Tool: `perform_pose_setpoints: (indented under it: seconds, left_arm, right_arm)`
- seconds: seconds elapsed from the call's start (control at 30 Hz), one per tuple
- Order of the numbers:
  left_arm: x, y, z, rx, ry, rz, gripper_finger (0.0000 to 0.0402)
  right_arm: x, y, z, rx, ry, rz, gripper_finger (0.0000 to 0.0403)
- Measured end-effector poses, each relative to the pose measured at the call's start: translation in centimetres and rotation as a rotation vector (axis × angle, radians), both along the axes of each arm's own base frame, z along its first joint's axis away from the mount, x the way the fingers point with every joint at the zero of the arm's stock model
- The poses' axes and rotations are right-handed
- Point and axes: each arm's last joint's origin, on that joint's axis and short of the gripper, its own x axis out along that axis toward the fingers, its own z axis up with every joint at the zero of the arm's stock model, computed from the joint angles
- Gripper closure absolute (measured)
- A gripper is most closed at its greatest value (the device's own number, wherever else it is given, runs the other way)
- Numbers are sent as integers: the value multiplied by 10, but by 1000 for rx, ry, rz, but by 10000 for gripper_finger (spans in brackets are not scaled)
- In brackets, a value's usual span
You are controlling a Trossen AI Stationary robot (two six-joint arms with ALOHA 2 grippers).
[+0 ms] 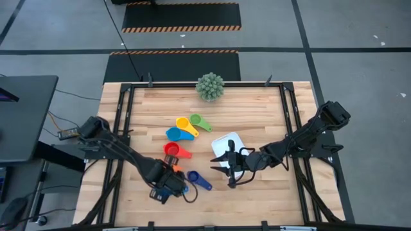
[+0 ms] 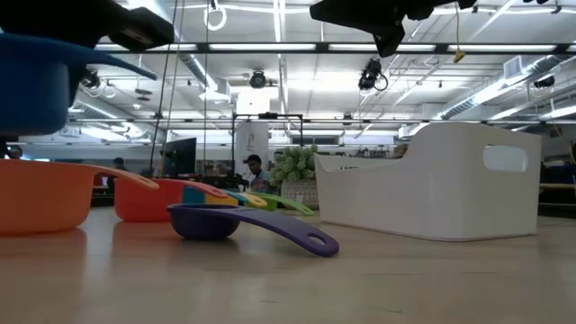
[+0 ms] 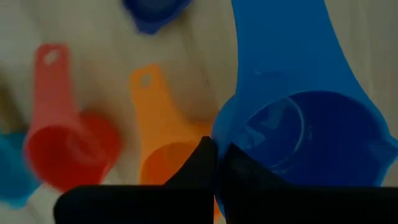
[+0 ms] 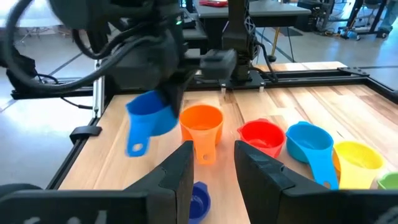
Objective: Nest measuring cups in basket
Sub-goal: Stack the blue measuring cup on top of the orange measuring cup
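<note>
Table (image 1: 270, 115): wooden top inside a dark frame; it carries everything below.

Basket (image 1: 229, 149): white bin, right of the table's centre and toward the front edge, with my right arm reaching over it.

Plant (image 1: 210, 86): green spiky ball at the middle of the back edge.

Blue cup (image 4: 149, 118): the biggest scoop, lifted off the table near the front edge, left of centre, handle sticking out about level to the right. My left fingers (image 3: 214, 168) are closed on its rim.

Orange cup (image 4: 201, 127) and red cup (image 4: 261, 137): side by side on the table, just beyond the lifted cup.

Light blue cup (image 4: 309, 143), yellow cup (image 4: 357, 158), green cup (image 1: 199, 121): a row running toward the plant.

Dark blue cup (image 1: 198, 179): smallest, alone near the front edge, left of the basket.

My right fingers (image 4: 211, 162): parted, holding nothing, above the basket's left edge.
</note>
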Motion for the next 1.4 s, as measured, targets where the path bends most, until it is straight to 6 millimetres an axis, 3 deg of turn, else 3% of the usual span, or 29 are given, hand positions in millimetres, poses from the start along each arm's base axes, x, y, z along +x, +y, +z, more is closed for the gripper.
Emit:
perform_pose_setpoints:
  seconds: [0.17, 0.4, 0.63, 0.9, 1.07, 1.3, 1.4]
  left_arm:
    - [-5, 10, 8, 7, -6, -3, 395]
    - [-19, 28, -2, 54, 35, 8, 395]
    - [-19, 44, 6, 47, 9, -5, 395]
    - [-27, 65, -33, 64, 114, 2, 395]
    - [-23, 66, -37, 13, 88, 15, 395]
    - [-24, 66, -37, 12, 100, 3, 345]
    - [-25, 64, -37, 11, 107, -78, 329]
  right_arm:
    - [2, -4, 1, 3, -6, -12, 279]
    - [2, -5, 1, 3, -6, -16, 279]
    - [3, -7, 1, 3, -6, -23, 279]
    - [3, -7, 0, -3, -4, -22, 279]
    - [3, -7, 0, -6, -3, -23, 279]
    - [3, -7, 0, -10, -3, -22, 279]
    - [3, -7, 1, -13, -4, -21, 279]
